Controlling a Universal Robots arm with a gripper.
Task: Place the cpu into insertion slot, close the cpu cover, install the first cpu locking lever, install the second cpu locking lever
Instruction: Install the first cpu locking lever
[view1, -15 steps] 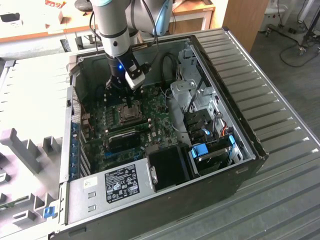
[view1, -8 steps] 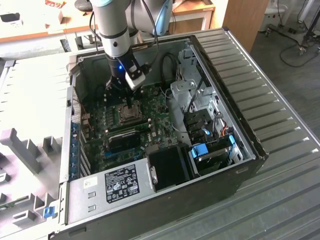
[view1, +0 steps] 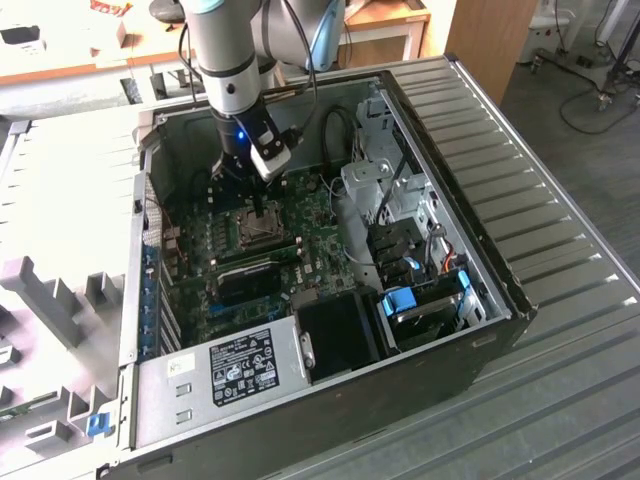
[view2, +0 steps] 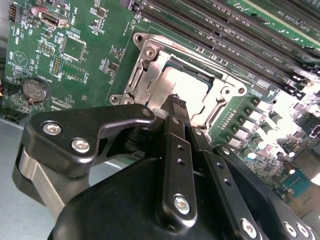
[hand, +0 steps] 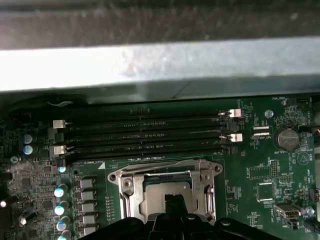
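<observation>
The cpu (view2: 186, 86) lies flat in the insertion slot (view1: 252, 230) on the green motherboard, its dull silver top showing in both wrist views (hand: 161, 194). The grey metal cpu cover (view2: 150, 59) lies down around it, the chip showing through its window (hand: 131, 181). My gripper (view2: 175, 101) hangs straight over the socket, black fingers pressed together with nothing between them. Its tip sits at the cpu's near edge (hand: 172, 201). In the exterior view my gripper (view1: 261, 206) reaches down into the open computer case. The locking levers' state is unclear.
Long black memory slots (hand: 145, 135) run beside the socket, with capacitors (hand: 60, 192) on another side. A coin battery (view2: 34, 89) sits on the board. The case (view1: 455, 235) also holds a power supply (view1: 235, 365), drive bays and cables (view1: 345, 215).
</observation>
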